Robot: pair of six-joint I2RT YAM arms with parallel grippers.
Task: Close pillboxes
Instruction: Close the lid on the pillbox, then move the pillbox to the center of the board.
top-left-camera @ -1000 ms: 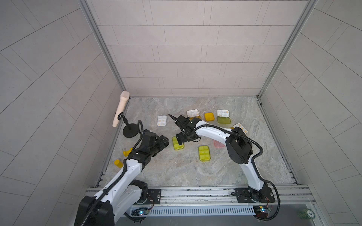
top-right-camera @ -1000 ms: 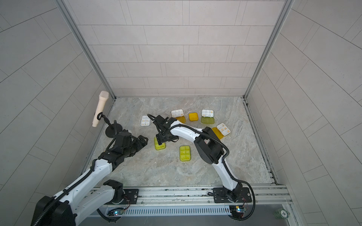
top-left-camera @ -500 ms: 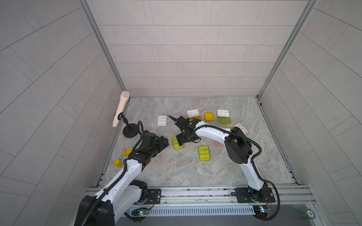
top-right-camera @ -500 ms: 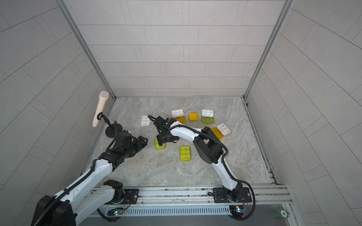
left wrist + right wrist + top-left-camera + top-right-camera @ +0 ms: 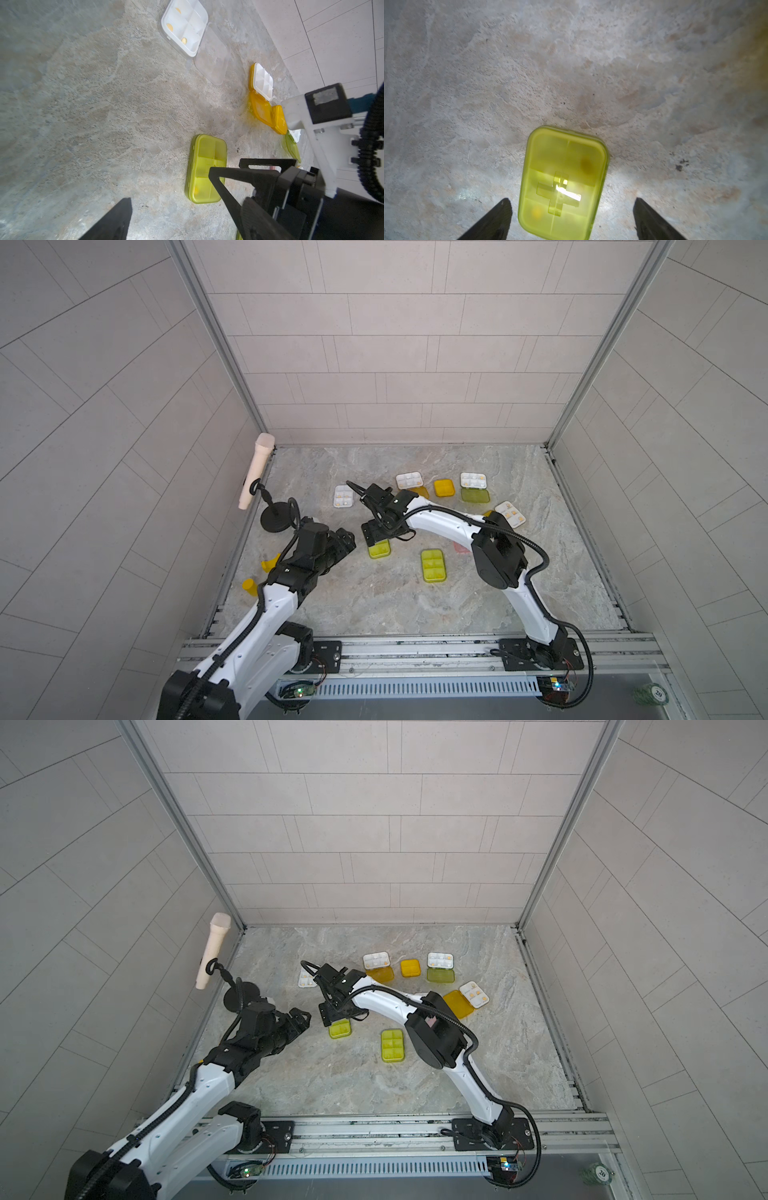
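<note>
Right pincer point(image 5: 572, 199) hangs spread wide over the desk point(image 5: 488, 83), and I see the closed yellow-green pillbox point(image 5: 564, 166) lying flat between its fingers point(image 5: 500, 216), clear of both. Left pincer point(image 5: 348, 540) hovers just beside the right one, near that same box, but I cannot tell whether it is open or closed. Beyond the right pincer, toward the back wall, a clear-lidded pillbox point(image 5: 343, 496) lies open, its white tray facing up.
</note>
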